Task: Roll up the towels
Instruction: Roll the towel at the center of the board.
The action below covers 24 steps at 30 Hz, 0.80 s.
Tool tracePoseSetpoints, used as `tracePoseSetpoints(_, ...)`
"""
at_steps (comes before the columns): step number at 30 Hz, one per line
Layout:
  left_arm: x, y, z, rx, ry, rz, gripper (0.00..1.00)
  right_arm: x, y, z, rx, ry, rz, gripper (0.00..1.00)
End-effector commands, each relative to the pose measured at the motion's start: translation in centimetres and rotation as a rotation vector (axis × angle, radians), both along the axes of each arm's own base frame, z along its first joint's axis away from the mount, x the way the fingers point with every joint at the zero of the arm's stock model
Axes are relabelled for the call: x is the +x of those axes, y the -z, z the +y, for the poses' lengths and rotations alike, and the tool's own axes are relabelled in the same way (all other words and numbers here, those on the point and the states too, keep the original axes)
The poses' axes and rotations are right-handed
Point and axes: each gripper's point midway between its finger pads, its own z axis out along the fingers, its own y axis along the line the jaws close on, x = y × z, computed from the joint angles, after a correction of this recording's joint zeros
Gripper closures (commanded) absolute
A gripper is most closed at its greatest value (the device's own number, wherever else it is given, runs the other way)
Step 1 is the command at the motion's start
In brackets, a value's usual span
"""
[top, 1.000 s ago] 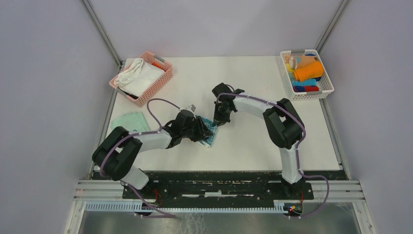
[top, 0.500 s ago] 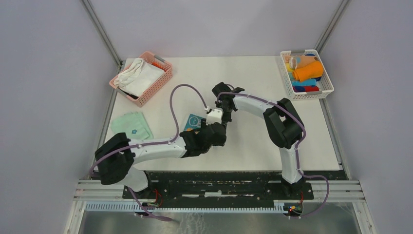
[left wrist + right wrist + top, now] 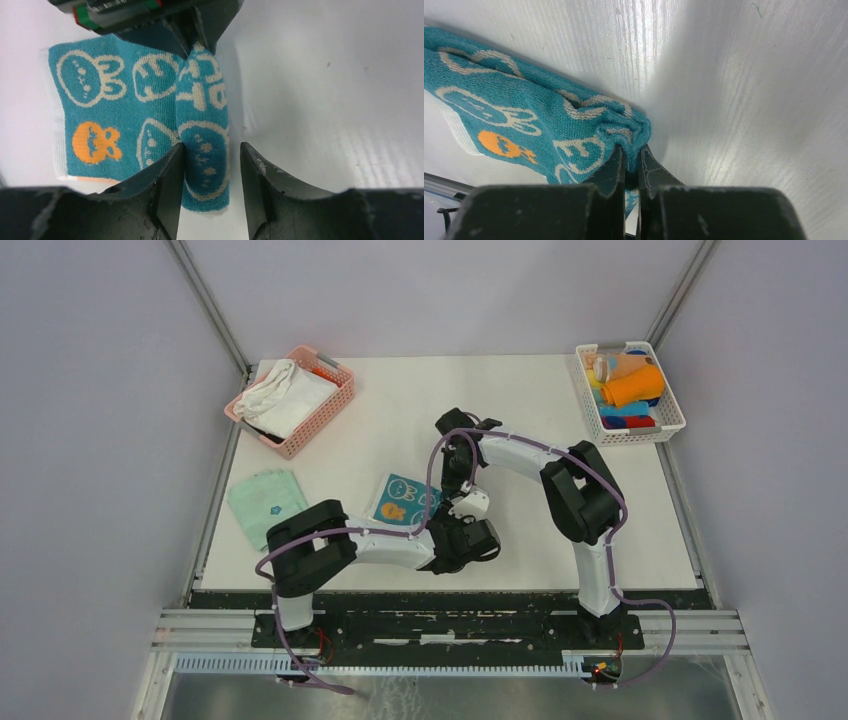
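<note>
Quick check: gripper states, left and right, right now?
Left gripper: open, straddling the rolled edge of the teal towel.
Right gripper: shut, pinching the same towel's bunched edge.

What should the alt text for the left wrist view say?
A teal towel with bunny prints lies flat on a white table, its right edge turned up into a rolled ridge. The left gripper stands open astride the ridge's near end, and the right gripper pinches its far end.
</note>
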Motion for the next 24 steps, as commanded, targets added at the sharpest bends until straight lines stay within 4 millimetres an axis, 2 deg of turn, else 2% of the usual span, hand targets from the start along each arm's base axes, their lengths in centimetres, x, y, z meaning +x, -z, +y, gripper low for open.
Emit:
tracePoseSetpoints(1, 0.6, 0.1, 0.9, 0.077, -0.042, -0.042, 0.51, 0.6, -0.9, 0.7, 0.022, -0.019, -0.028, 0.94)
tracePoseSetpoints(5, 0.7, 0.4, 1.7, 0.102, -0.071, -0.036, 0.60, 0.5, -1.4, 1.1, 0.062, -0.028, -0.035, 0.94)
tracePoseSetpoints(9, 1.1, 0.6, 2.1, 0.011, -0.076, 0.023, 0.73, 1.0, -2.9, 2.3, 0.168, -0.038, -0.078, 0.91)
tracePoseSetpoints(12, 1.0, 0.8, 1.4, -0.176, -0.025, 0.131, 0.84, 1.3, -4.7, 2.9, 0.227, -0.065, -0.109, 0.86)
tracePoseSetpoints(16, 0.4, 0.1, 0.3, -0.562, 0.062, 0.327, 0.90, 1.9, -7.0, 3.0, 0.314, -0.049, -0.168, 0.73)
tracePoseSetpoints(21, 0.4, -0.9, 1.3, -0.909, 0.065, 0.478, 0.92, 2.6, -9.4, 3.1, 0.500, -0.004, -0.234, 0.52)
tracePoseSetpoints(24, -0.1, -1.1, 1.8, -1.114, 0.047, 0.586, 0.92, 2.3, -9.5, 3.5, 0.571, -0.009, -0.249, 0.44)
